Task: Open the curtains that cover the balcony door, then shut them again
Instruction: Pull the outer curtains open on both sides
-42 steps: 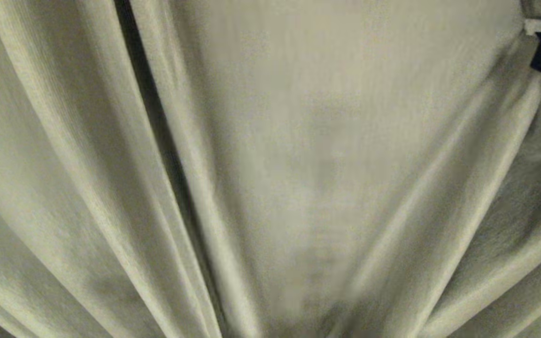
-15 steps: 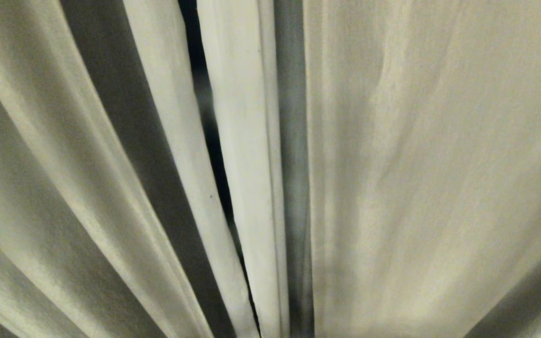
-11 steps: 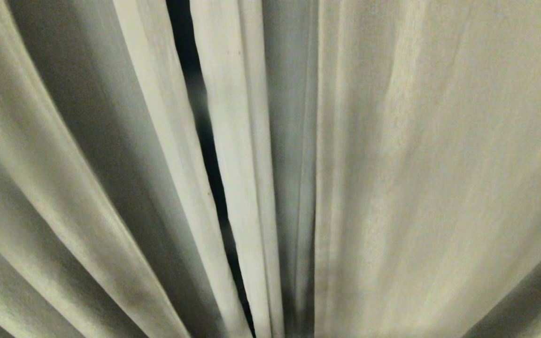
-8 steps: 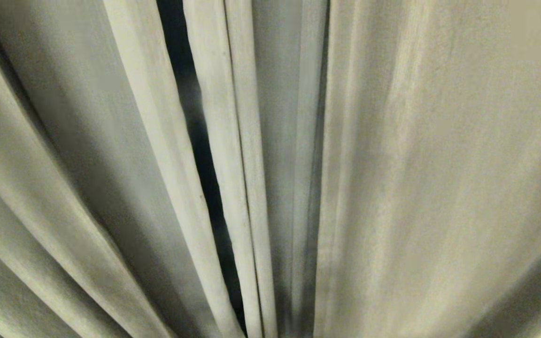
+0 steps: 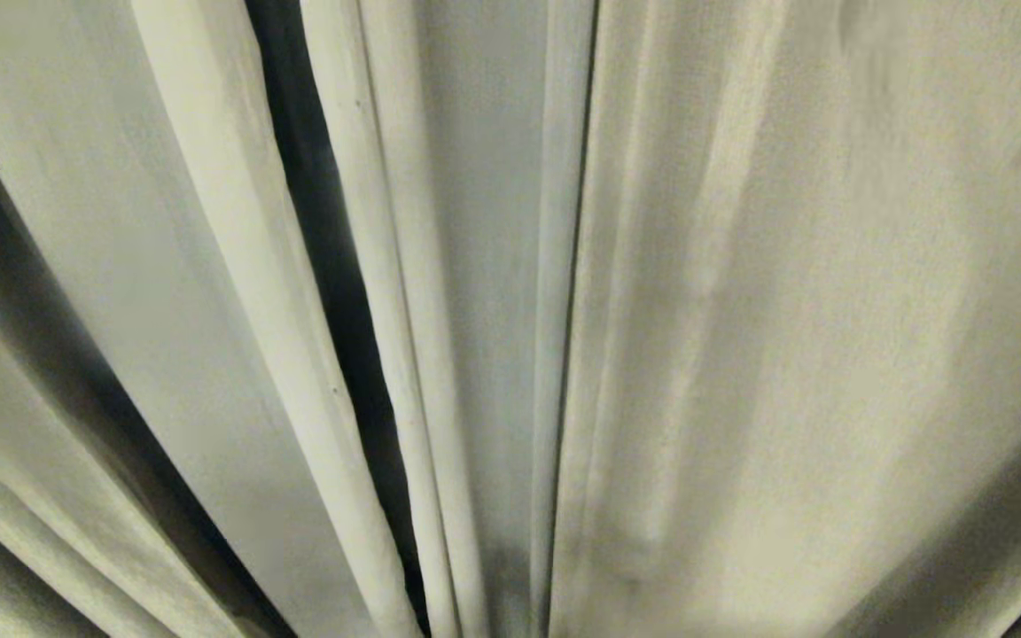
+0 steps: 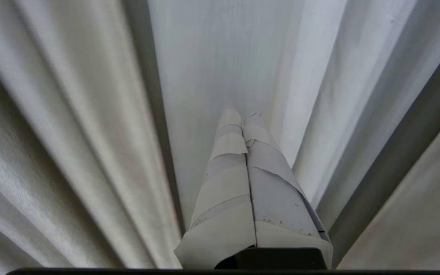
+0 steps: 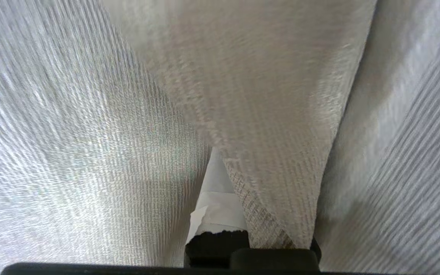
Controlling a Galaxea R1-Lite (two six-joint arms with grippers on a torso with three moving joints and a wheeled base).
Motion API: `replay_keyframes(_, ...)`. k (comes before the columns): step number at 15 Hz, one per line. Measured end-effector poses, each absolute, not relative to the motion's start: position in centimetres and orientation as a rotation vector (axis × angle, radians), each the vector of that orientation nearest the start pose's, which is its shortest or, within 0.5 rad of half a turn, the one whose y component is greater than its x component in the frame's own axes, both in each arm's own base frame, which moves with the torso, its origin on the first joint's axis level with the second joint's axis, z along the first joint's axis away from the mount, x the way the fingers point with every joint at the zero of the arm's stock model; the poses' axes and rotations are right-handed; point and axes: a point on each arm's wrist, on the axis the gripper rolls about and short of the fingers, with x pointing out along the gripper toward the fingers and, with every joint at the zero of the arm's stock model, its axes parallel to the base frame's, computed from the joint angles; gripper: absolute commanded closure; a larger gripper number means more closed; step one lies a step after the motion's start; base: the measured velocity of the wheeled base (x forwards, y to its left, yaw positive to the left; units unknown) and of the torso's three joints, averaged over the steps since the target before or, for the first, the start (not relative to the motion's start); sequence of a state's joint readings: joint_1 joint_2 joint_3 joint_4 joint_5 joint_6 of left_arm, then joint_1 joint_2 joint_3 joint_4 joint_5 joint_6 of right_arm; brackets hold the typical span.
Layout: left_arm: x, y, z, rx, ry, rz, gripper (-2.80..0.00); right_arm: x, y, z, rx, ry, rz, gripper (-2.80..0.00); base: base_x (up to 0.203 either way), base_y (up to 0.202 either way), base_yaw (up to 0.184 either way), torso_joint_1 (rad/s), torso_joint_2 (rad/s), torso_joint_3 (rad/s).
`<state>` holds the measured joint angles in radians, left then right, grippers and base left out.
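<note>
The left gripper (image 6: pixel 243 114) is clenched on nothing, its taped fingers (image 6: pixel 227 179) pressed together and pointing into a pale fold of the curtains (image 6: pixel 71 114), pleats on either side of it. In the head view the curtains (image 5: pixel 830 310) fill everything, a dark slit between pleats. The right gripper (image 7: pixel 224 179) is clenched on a fold of the curtains (image 7: pixel 266 114), fabric draped over one finger and close all round it.

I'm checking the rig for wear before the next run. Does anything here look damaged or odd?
Yes. The pale tape wrapped around the left gripper fingers is torn and peeling in strips, and the right gripper's tape has a ragged edge too. The curtains themselves show no damage.
</note>
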<state>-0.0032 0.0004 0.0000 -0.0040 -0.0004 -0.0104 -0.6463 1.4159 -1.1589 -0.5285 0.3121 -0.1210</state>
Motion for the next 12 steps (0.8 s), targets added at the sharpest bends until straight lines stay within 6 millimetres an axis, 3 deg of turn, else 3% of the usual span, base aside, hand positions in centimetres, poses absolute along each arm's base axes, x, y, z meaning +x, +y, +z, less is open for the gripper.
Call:
replay_keyframes(7, -2.3, 0.0, 7.6, -0.01, -0.004, -0.003, 0.0, 18.5, -12.3, 34.7, -0.23, -0.224, -0.317, 0.0, 0.0, 0.0, 0.0, 0.0, 0.0, 0.0)
replay_keyframes(8, -2.3, 0.0, 7.6, -0.01, -0.004, -0.003, 0.0, 18.3, -12.2, 34.7, -0.229, -0.223, -0.317, -2.8, 0.0, 0.0, 0.0, 0.0, 0.0, 0.0)
replay_keyframes(12, -2.3, 0.0, 7.6, -0.01, -0.004, -0.003, 0.0, 17.9, -11.8, 34.6, -0.229, -0.225, -0.313, -2.8, 0.0, 0.0, 0.0, 0.0, 0.0, 0.0)
